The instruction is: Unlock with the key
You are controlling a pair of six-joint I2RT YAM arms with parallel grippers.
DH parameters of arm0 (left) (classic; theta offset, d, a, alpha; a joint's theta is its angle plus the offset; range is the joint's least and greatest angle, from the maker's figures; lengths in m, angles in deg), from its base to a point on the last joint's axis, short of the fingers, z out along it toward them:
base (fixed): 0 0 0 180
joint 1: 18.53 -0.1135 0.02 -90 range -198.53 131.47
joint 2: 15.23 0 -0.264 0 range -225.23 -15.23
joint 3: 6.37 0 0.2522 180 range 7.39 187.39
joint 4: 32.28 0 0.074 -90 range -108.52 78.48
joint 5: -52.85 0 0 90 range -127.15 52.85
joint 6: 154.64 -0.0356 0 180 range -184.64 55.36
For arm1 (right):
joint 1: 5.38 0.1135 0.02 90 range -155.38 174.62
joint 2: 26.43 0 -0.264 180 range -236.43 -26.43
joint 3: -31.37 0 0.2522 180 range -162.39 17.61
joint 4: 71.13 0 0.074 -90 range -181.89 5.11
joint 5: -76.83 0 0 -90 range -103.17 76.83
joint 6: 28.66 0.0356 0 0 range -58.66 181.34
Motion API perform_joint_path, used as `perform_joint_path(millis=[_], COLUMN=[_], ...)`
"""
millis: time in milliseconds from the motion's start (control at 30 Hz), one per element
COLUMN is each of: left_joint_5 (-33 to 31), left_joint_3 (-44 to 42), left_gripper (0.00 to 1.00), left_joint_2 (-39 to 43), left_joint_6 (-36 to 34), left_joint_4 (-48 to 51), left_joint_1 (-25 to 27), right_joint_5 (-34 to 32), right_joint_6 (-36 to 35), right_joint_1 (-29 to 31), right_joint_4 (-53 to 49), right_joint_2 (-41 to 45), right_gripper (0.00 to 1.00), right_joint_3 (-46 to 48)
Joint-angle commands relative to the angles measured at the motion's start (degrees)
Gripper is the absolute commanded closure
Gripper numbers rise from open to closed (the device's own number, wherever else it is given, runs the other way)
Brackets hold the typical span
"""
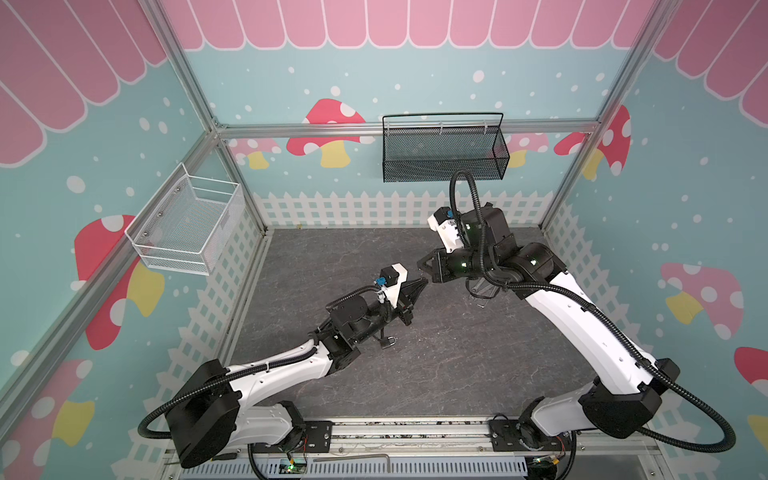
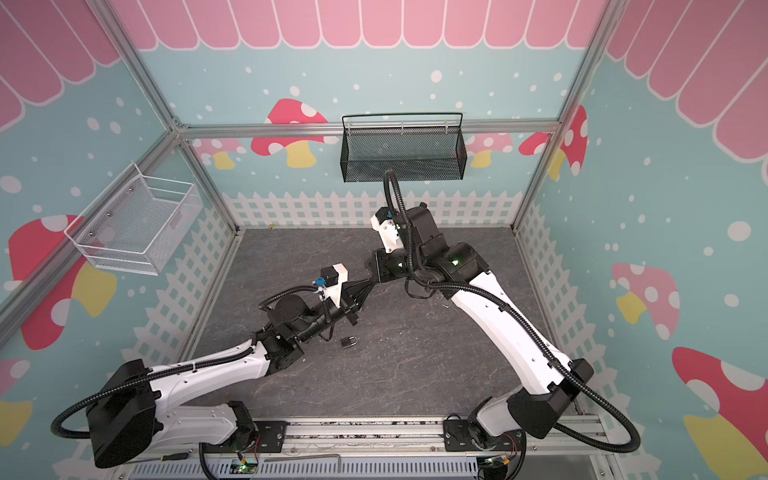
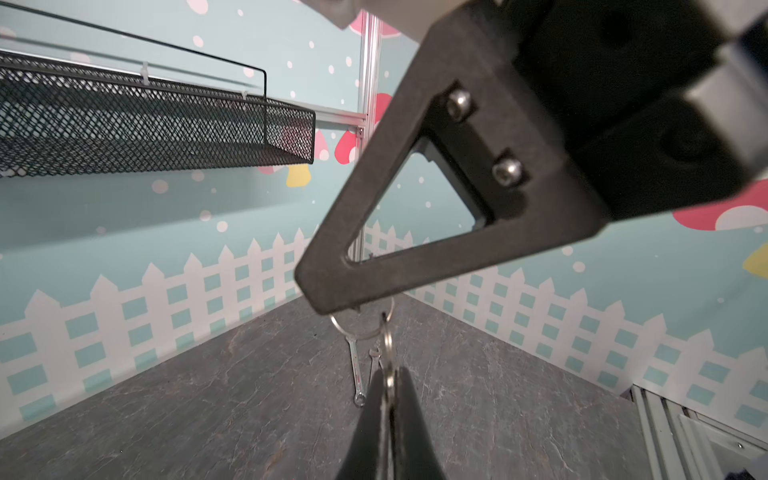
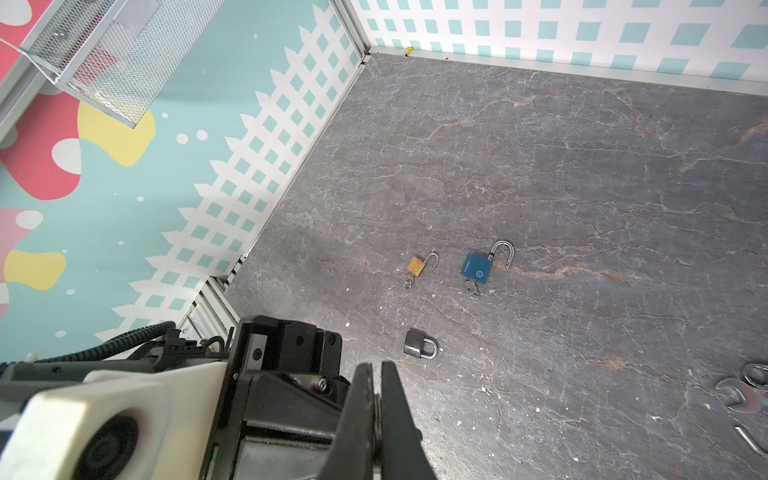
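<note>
Just back from the black padlock [image 1: 389,342], up off the desk [image 1: 436,374], the two claws are meeting nose to nose. The left claw [image 3: 389,374] is pinched tight on the key [image 3: 389,353], which stands edge-on between its fingers with the top end poking out. That key hangs on a key ring [image 3: 336,326], and the ring runs up under the tip of the right claw [image 4: 377,365]. The right one is squeezed together as well, with a thin sliver of metal showing in the slit between its fingers, so it looks clamped on the key ring. So both claws have hold of the same bunch in mid-air, well clear of the black padlock. The black padlock itself lies flat on the desk, shackle closed, nothing touching it, and in both top views the left arm passes just beside it. On the far side of the black padlock from the right claw sit a blue padlock [image 4: 477,268] and a small gold padlock [image 4: 416,266], side by side. Both have their shackles swung open and a key stuck in the bottom. There are also a couple of little spanner-shaped bits [image 3: 355,368] by the ring; can't tell if they hang off it or lie on the desk behind.
</note>
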Motion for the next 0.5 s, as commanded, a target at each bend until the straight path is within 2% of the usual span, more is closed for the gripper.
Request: perform_joint_path(millis=[0,100,167,267,333,400,467], left_joint_5=[3.6,7.4,12.0,18.7,21.7,22.7,24.6], left_joint_3=[2.6,4.1,5.1,7.7,10.4,11.9,11.7], left_gripper=[1.00,1.00,1.00,1.00,1.00,1.00,1.00], left_joint_2=[1.9,3.1,3.7,4.6,5.1,5.9,7.2], left_joint_6=[-1.2,1.5,4.7,9.1,9.0,8.4,9.3], left_joint_4=[7.4,13.9,18.4,26.3,33.9,39.7,41.0], left_joint_1=[-0.2,-1.7,-3.6,-6.7,-7.5,-7.7,-8.6], right_joint_5=[-0.2,2.3,6.8,15.9,20.0,22.8,24.1], right_joint_6=[-0.9,-2.9,-4.8,-6.6,-7.5,-7.9,-8.2], right_joint_1=[-1.0,-1.9,-2.9,-4.1,-4.5,-5.0,-5.5], right_joint_4=[1.0,2.1,4.5,10.6,14.1,17.3,19.9], right_joint_2=[2.0,2.7,3.8,5.9,7.1,8.0,8.8], right_gripper=[0.82,0.63,0.53,0.45,0.39,0.36,0.36], right_joint_3=[0.0,0.2,2.2,7.3,10.5,13.8,17.3])
